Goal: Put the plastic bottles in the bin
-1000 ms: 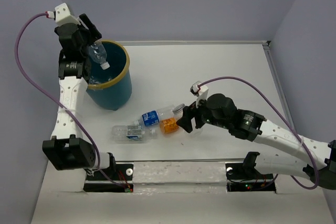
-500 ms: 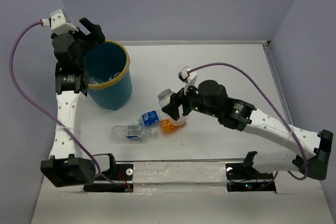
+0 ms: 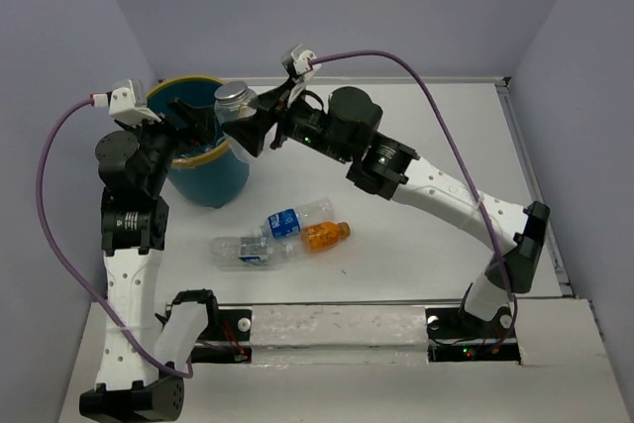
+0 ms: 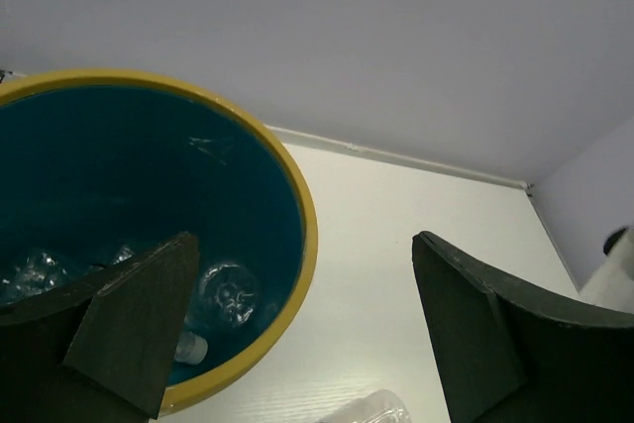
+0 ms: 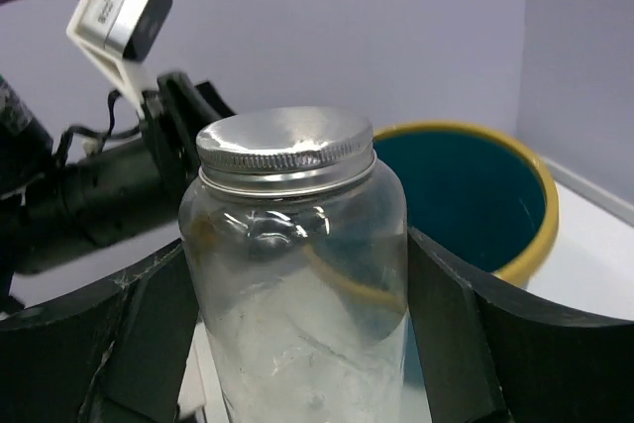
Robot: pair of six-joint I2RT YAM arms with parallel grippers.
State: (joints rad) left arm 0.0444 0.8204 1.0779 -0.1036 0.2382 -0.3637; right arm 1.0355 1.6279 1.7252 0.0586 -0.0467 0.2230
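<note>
The bin (image 3: 213, 183) stood at the far left of the tabletop (image 3: 426, 146), with loose bottles (image 4: 228, 292) lying in its bottom. The left pincer (image 3: 195, 121) hung over its left side, and the right pincer (image 3: 243, 121) was clamped on a capped bottle (image 3: 235, 103) above its right rim. Down in front of the bin and off to its right, three lay together: the near bottle (image 3: 248, 251) foremost, the middle bottle (image 3: 295, 217) just behind it, and the right bottle (image 3: 325, 235) just beside the middle one.
</note>
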